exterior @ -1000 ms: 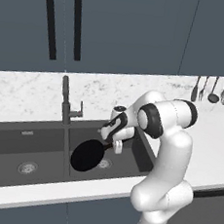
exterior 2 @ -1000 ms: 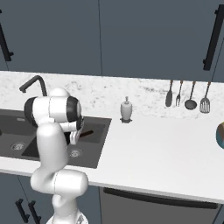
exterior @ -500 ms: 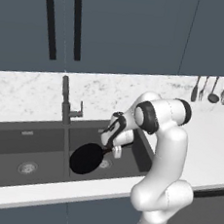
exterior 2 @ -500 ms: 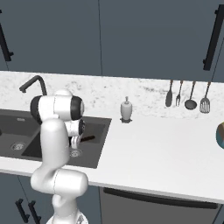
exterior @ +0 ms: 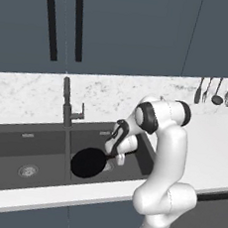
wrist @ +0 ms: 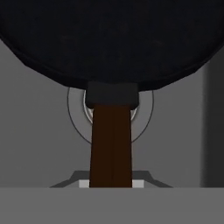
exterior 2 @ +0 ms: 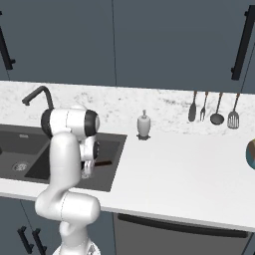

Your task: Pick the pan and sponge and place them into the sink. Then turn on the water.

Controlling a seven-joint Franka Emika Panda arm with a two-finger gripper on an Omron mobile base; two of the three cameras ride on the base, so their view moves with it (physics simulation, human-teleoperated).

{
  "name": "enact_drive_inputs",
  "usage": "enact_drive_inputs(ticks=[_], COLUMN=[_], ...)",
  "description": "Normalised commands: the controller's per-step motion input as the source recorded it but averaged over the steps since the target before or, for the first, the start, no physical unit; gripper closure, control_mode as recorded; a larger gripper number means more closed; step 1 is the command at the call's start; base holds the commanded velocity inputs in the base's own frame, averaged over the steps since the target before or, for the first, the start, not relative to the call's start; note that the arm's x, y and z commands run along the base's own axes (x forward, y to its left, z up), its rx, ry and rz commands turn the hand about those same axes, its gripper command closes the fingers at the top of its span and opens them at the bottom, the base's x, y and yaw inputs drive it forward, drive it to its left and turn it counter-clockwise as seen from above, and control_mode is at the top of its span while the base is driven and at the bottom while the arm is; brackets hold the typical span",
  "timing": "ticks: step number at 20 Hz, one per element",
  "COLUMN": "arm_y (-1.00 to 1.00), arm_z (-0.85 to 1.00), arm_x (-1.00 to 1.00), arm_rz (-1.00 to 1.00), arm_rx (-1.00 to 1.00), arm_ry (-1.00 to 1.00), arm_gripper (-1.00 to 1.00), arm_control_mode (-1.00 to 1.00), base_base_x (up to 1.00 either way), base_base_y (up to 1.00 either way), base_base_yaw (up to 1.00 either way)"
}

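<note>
The round black pan [exterior: 87, 163] hangs low over the right basin of the dark grey sink [exterior: 14, 138], tilted toward the basin floor. My gripper [exterior: 113, 155] is shut on its brownish handle [wrist: 111, 144]. In the hand view the pan [wrist: 109, 39] spreads across the top, with the basin's metal drain [wrist: 78, 105] behind the handle. From the right base view, the handle [exterior 2: 103, 163] pokes out beside my arm over the sink [exterior 2: 113, 149]. The tall dark faucet [exterior: 66, 101] stands behind the divider between the basins, with no stream. The sponge is out of view.
A white soap dispenser [exterior 2: 144, 124] stands on the counter right of the sink. Several dark utensils [exterior 2: 211, 107] hang on the back wall at the far right. The left basin has its own drain [exterior: 28, 170]. White counter stretches to the right.
The arm has lowered a little, carrying the pan slightly down into the right basin. The gripper stays shut on the handle.
</note>
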Motion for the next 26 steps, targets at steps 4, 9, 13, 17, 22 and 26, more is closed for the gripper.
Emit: enact_drive_inputs(ticks=[4, 9, 13, 17, 22, 26], arm_y=[0.00, 0.00, 0.00, 0.00, -0.04, -0.17], arm_z=[-0.33, -0.24, -0.08, 0.00, 0.16, 0.57], arm_x=[0.00, 0.06, 0.08, 0.17, 0.06, 0.00], arm_rz=[0.00, 0.00, 0.00, 0.00, 0.00, 0.00], arm_rx=[0.00, 0.00, 0.00, 0.00, 0.00, 0.00], arm_ry=[-0.02, -0.01, -0.02, -0.01, 0.00, 0.00], arm_gripper=[1.00, 1.00, 1.00, -1.00, -1.00, -1.00], arm_control_mode=[-1.00, -1.00, -1.00, -1.00, -1.00, -1.00], base_base_x=[0.00, 0.00, 0.00, 0.00, 0.00, 0.00], base_base_y=[0.00, 0.00, 0.00, 0.00, 0.00, 0.00], base_base_yaw=[0.00, 0.00, 0.00, 0.00, 0.00, 0.00])
